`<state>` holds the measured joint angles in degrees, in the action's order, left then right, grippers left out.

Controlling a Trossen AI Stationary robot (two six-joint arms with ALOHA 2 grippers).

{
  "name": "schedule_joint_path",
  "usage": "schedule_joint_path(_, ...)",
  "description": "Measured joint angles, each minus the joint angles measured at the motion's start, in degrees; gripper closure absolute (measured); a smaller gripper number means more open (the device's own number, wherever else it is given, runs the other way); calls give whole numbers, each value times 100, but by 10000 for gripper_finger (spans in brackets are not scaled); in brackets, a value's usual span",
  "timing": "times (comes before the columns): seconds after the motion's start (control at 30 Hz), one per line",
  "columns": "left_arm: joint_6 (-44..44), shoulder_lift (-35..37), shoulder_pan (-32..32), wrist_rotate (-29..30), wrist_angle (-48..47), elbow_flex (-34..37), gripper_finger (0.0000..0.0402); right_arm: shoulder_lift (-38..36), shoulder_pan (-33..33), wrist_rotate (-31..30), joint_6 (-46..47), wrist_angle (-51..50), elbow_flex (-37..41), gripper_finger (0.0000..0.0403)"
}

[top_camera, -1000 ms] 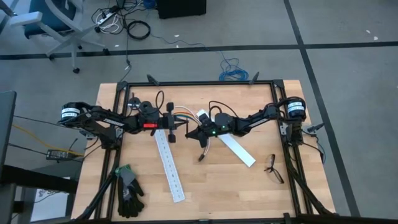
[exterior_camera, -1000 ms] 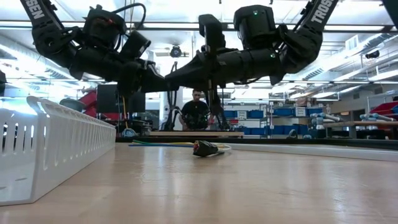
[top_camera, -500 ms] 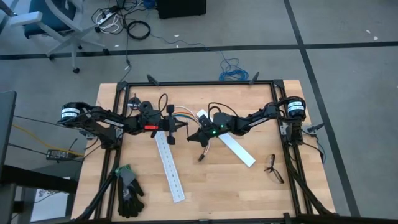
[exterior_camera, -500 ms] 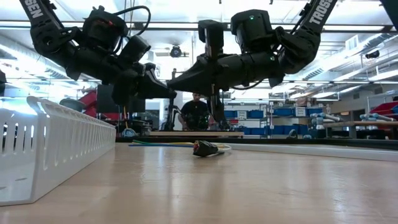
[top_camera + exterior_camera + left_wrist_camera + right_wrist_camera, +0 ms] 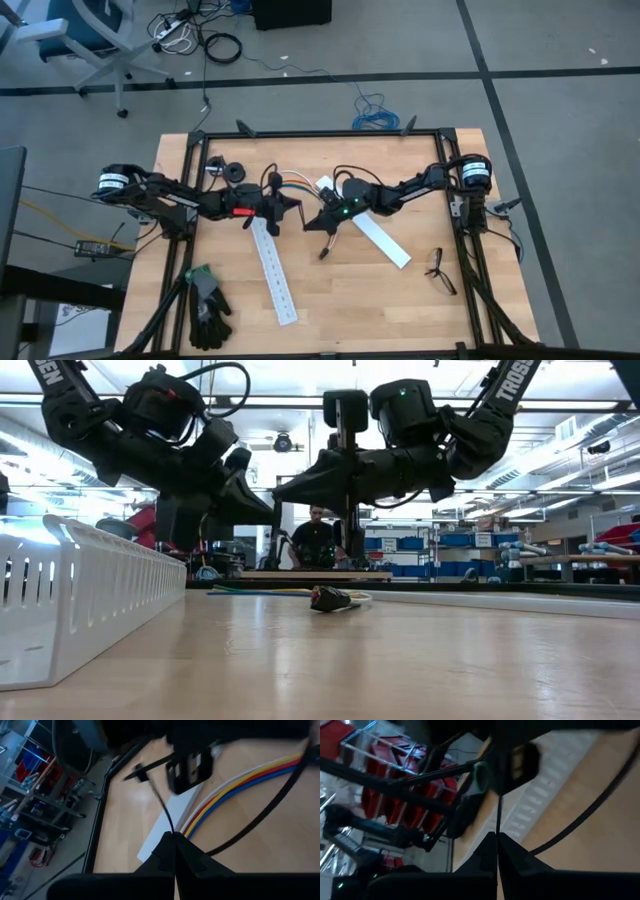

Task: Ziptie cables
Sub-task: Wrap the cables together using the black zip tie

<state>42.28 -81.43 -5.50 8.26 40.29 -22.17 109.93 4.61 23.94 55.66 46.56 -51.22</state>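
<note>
Over the middle of the table (image 5: 400, 300): both my arms meet nose to nose, up off the wood.
Slotted strip (image 5: 272, 265): lies flat just under my left arm. It's only clutter, so I steer clear of it.
Cables (image 5: 296, 183): on the wood right below my two claws, coloured wires toward the far edge, pale tail curving nearer. Nothing has hold of them.
Left claw (image 5: 291, 205): pinched fully closed on one end of the ziptie (image 5: 159, 805).
Right claw (image 5: 309, 222): also closed tight, and it looks clamped on the other end.
Ziptie: stretched in the air between the claws, not round the bundle yet, I reckon.
How I'd do it: keep the strip taut, come down slow, slide the tail under the wires, don't let either pinch slip.
</note>
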Motion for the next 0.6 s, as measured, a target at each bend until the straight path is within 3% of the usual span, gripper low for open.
schedule_joint_path(0.6,107,0,295,654,-37,0,400,2,71,-31,-246,-125,-4,403)
